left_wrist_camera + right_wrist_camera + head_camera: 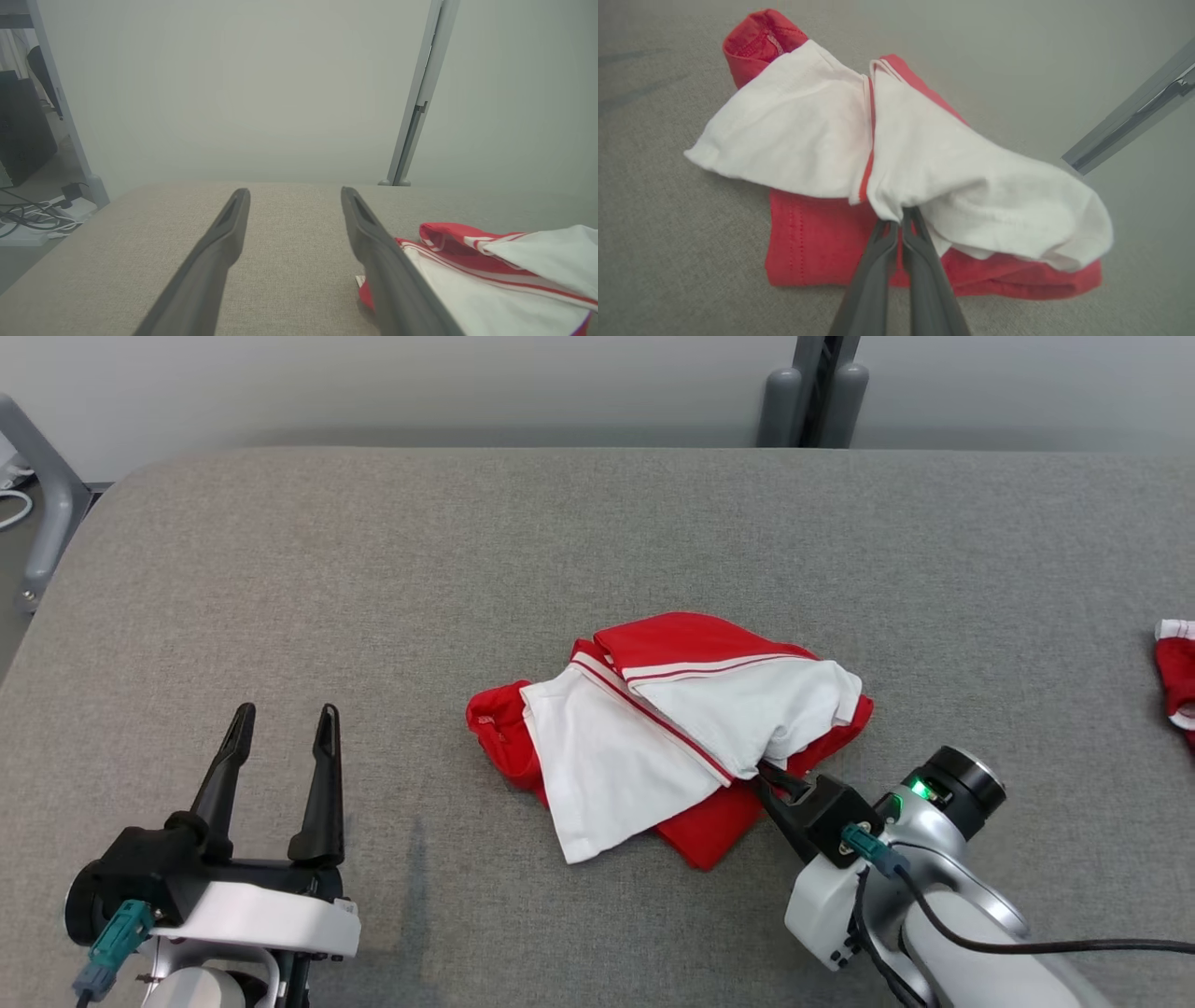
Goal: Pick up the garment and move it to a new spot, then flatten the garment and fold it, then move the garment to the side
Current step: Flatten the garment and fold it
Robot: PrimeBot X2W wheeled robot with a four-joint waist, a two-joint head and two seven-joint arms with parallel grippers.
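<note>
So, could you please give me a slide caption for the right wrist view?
Right gripper shut on the edge of the crumpled red-and-white garment on the grey table.

Grey fabric table (280,569) | red-white garment (653,737) crumpled mid-table | second red cloth (1176,672) — right edge

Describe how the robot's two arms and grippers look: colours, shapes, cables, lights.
The left gripper and right gripper each have two long, dark, tapering fingers on a black base. A white band wraps the left wrist. The right arm is silver-white, with a round black cap and a green light. The left plug and right plug are teal; the right feeds a black cable.
</note>
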